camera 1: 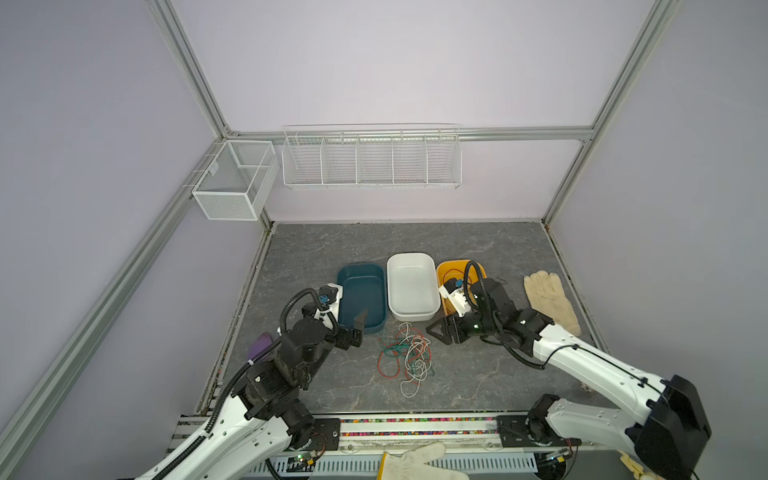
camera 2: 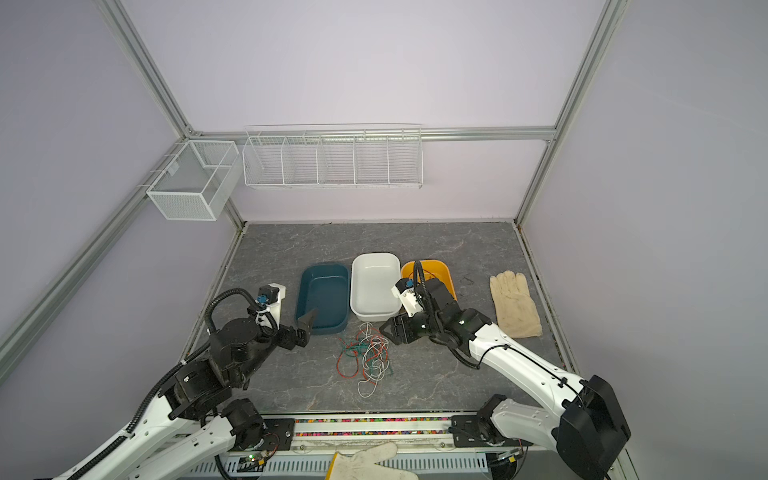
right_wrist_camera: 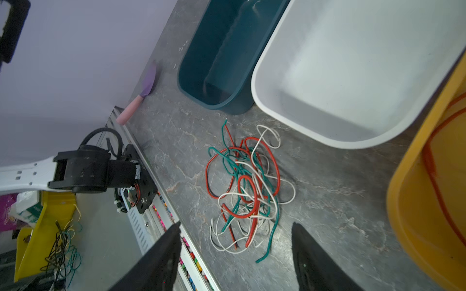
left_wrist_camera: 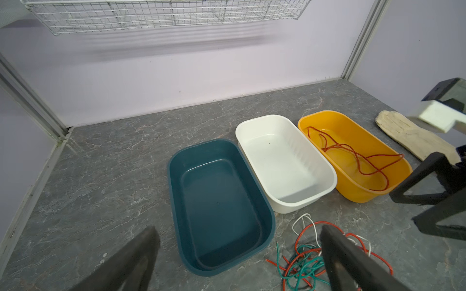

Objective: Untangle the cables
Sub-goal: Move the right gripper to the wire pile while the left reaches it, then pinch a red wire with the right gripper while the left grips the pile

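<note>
The cables (camera 1: pixel 405 357) lie in one loose tangle of red-orange, green and white strands on the grey table, in front of the trays, seen in both top views (camera 2: pixel 365 357). Another red-orange cable (left_wrist_camera: pixel 340 145) lies inside the yellow tray (left_wrist_camera: pixel 325 113). My left gripper (camera 1: pixel 358 328) is open and empty at the near end of the blue tray (camera 1: pixel 360 267), left of the tangle (left_wrist_camera: pixel 307 259). My right gripper (camera 1: pixel 436 330) is open and empty just right of the tangle (right_wrist_camera: pixel 247 186), by the white tray's (camera 1: pixel 409 255) near corner. No cable touches either gripper.
Blue, white and yellow trays stand side by side behind the tangle. A pale glove (camera 1: pixel 548 299) lies at the right, and another (camera 1: pixel 419 461) at the front rail. A purple spatula (right_wrist_camera: pixel 148 80) lies by the left wall. Wire baskets (camera 1: pixel 370 162) hang on the back wall.
</note>
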`<act>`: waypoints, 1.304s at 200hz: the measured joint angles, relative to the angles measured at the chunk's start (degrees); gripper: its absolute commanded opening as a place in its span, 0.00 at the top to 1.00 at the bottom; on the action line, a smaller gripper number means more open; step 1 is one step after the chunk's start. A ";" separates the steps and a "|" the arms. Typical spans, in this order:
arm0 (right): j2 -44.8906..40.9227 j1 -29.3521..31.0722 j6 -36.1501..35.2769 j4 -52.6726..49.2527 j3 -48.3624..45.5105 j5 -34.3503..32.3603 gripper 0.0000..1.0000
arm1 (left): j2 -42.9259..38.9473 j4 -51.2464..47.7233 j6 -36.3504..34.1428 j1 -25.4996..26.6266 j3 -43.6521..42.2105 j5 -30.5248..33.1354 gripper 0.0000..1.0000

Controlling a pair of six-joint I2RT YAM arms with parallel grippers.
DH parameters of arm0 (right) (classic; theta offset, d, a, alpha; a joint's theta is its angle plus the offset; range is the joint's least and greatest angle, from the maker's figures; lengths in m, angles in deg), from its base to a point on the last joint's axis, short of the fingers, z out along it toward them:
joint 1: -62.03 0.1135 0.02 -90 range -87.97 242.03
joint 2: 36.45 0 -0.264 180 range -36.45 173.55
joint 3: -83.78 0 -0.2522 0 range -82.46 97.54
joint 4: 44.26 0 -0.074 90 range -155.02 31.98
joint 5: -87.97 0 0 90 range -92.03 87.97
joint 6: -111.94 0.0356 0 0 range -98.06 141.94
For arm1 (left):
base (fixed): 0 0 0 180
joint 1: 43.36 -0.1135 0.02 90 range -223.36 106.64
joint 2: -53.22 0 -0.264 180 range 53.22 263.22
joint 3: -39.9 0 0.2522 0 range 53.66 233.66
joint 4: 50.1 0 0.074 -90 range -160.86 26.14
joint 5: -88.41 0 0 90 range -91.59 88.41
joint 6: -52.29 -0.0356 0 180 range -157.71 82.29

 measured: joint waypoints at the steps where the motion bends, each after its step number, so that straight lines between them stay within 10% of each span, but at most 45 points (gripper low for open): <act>1: 0.02 0.04 -0.02 0.04 -0.04 0.02 0.31 | 0.04 0.00 0.00 0.00 0.00 -0.09 0.01; 144: 14.19 2.71 -0.55 7.06 -1.79 -0.98 0.65 | 8.31 0.24 0.00 0.68 -2.14 -16.76 0.01; 261: 13.35 5.75 -1.62 7.93 -0.55 -4.85 0.93 | 9.94 0.00 0.00 2.29 -2.14 -18.51 0.01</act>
